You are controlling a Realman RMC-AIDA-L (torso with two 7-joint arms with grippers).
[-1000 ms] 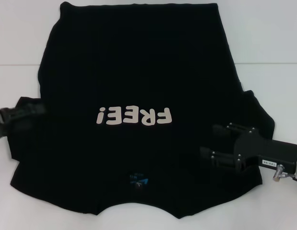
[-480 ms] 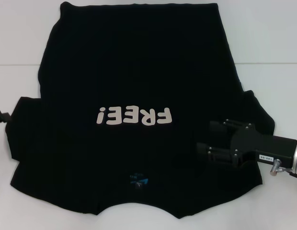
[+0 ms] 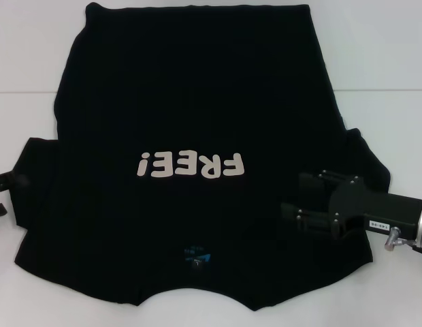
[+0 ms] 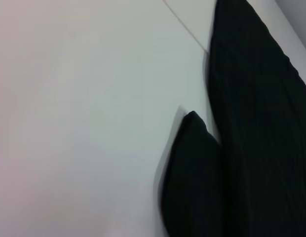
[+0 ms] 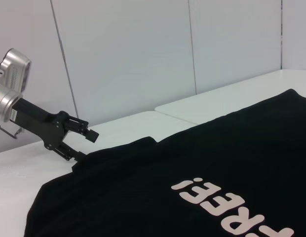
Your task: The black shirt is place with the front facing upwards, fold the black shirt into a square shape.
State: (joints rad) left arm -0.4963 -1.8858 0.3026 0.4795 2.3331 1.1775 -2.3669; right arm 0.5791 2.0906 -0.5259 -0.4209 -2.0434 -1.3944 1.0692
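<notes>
The black shirt (image 3: 197, 170) lies spread flat on the white table (image 3: 388, 61), filling most of the head view from the top edge down to the bottom. Its cream lettering (image 3: 190, 165) sits in the middle of the frame, and a small blue label (image 3: 197, 257) shows at the lower centre, by the neckline. One sleeve juts toward the left edge and the other toward the right, under the right arm.

The right gripper (image 3: 293, 196) reaches in from the lower right of the head view. Its two fingers are spread apart, hold nothing, and lie over the cloth of the right sleeve area, covering part of it.

The left gripper (image 5: 86, 142) shows at the left of the right wrist view, fingers parted and holding nothing, right at the tip of the left sleeve. In the head view only a sliver of it shows at the left edge.

The left wrist view shows bare table with the sleeve tip (image 4: 192, 182) at the lower right.
</notes>
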